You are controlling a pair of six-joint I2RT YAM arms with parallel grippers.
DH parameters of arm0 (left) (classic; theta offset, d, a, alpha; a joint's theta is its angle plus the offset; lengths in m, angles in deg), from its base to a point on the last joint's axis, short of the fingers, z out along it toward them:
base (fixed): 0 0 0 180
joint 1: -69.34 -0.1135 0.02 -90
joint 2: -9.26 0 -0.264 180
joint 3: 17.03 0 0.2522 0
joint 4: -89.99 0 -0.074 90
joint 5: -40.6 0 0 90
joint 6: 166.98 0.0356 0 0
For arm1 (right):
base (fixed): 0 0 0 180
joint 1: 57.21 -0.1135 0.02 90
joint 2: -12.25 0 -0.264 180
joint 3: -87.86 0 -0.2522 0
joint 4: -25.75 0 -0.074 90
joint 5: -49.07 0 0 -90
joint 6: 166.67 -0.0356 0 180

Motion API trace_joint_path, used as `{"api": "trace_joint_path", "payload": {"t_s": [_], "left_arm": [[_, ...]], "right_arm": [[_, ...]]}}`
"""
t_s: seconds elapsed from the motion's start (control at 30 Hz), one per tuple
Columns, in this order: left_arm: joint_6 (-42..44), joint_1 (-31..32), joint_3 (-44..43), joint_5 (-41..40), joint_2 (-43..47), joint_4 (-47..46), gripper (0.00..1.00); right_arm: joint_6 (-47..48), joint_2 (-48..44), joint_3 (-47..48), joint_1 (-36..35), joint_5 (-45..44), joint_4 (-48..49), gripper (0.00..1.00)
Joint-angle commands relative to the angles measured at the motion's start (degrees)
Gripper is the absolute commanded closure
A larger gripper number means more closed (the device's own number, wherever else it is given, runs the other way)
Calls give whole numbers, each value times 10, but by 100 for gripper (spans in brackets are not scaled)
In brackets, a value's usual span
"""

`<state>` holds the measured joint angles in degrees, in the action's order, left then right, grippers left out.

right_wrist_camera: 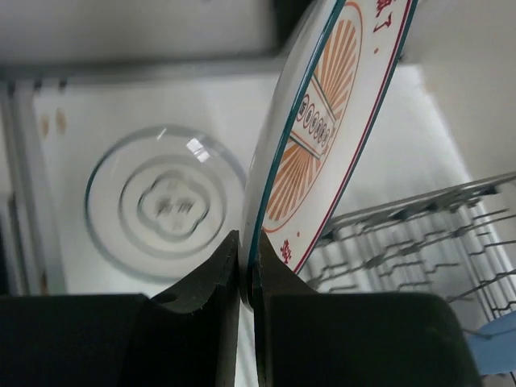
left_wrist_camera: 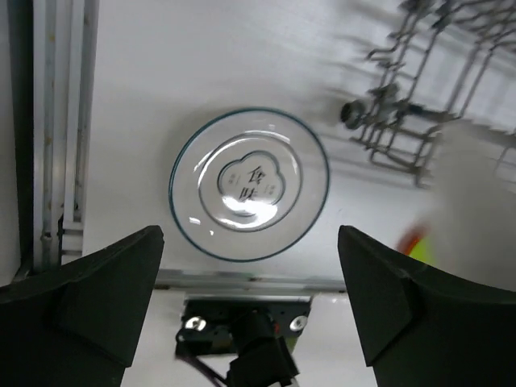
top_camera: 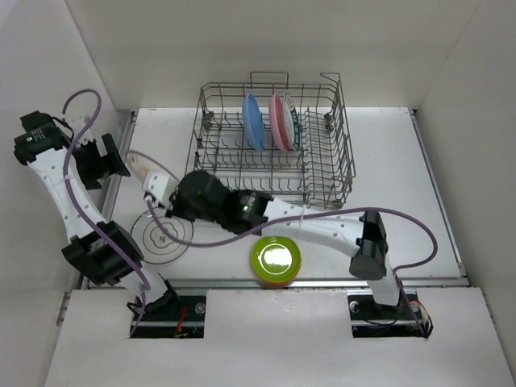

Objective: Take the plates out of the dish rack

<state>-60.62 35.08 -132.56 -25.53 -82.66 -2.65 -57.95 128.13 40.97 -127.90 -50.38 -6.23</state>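
Note:
The grey wire dish rack [top_camera: 322, 173] stands at the back centre and holds a blue plate [top_camera: 253, 121], a pink plate [top_camera: 278, 122] and a white teal-rimmed plate [top_camera: 293, 122] upright. My right gripper [top_camera: 157, 192] reaches left of the rack. It is shut on the rim of a white plate with an orange patterned centre [right_wrist_camera: 322, 121], held on edge above the table; my right gripper [right_wrist_camera: 248, 251] pinches its lower rim. A white plate with dark rings [top_camera: 161, 234] lies flat below it. A lime green plate [top_camera: 276, 258] sits on an orange one. My left gripper [top_camera: 111, 161] is open and empty.
The left wrist view shows the flat ringed plate [left_wrist_camera: 248, 184], the rack corner [left_wrist_camera: 403, 121] and the left arm's base [left_wrist_camera: 246, 347] between my open left gripper's [left_wrist_camera: 250, 235] fingers. A metal rail [top_camera: 121, 173] runs along the left table edge. White walls enclose the table.

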Motion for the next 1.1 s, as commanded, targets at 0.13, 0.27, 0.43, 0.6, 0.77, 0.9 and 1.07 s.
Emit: {"api": "trace_joint_path", "payload": {"t_s": [0.13, 0.27, 0.43, 0.6, 0.77, 0.9, 1.07], "left_arm": [[-45, -11, -109, 115, 83, 47, 0], [-59, -11, -127, 169, 90, 59, 0], [1, 7, -168, 300, 37, 157, 0], [23, 63, -171, 333, 18, 175, 0], [28, 139, -177, 295, 12, 162, 0], [11, 204, -174, 246, -2, 137, 0], [11, 249, -121, 188, -7, 115, 2]], "right_arm": [[78, -42, -68, -42, -190, -9, 100], [130, -54, -118, -63, -399, 47, 100], [269, -54, -212, -93, -550, 195, 100], [366, -54, -275, -103, -607, 321, 100], [397, -49, -300, -121, -609, 349, 100], [410, -33, -293, -126, -609, 360, 100], [410, -22, -293, -132, -603, 365, 100]]}}
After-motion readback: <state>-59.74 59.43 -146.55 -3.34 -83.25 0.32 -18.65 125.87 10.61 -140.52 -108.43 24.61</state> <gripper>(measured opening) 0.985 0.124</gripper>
